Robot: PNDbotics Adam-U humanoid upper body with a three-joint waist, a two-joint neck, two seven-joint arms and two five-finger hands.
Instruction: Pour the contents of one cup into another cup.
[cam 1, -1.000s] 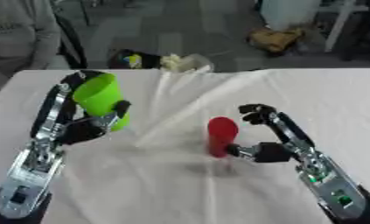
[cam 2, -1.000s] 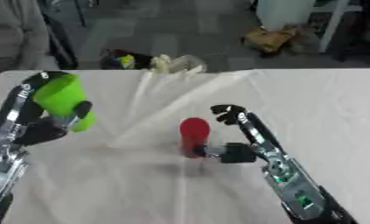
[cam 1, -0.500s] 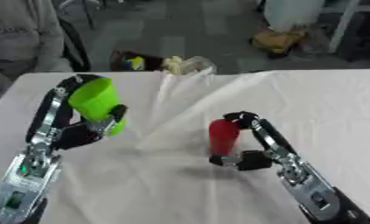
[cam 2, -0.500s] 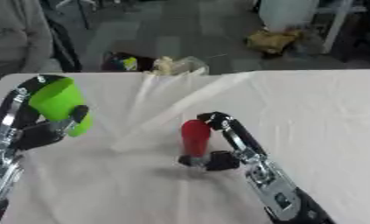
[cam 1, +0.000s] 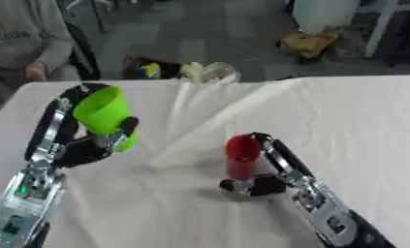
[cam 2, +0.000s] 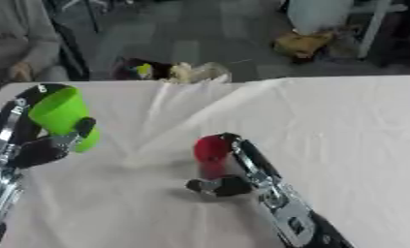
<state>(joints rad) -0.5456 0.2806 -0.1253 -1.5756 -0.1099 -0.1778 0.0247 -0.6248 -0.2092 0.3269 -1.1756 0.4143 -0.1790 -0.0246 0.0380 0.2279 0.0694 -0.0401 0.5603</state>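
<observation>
While our left hand [cam 1: 76,147] grips the tilted green cup [cam 1: 103,114] above the table's [cam 1: 360,126] left edge, our right hand [cam 1: 272,177] closes in around the upright red cup [cam 1: 242,156] mid-table, apparently to steady it as the receiver.

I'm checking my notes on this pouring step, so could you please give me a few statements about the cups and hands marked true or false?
1. The left hand holds the green cup off the table. True.
2. The red cup lies on its side. False: it stands upright on the white cloth.
3. The right hand is closing in round the red cup. True.
4. The green cup is touching the red cup. False: they are well apart.
</observation>
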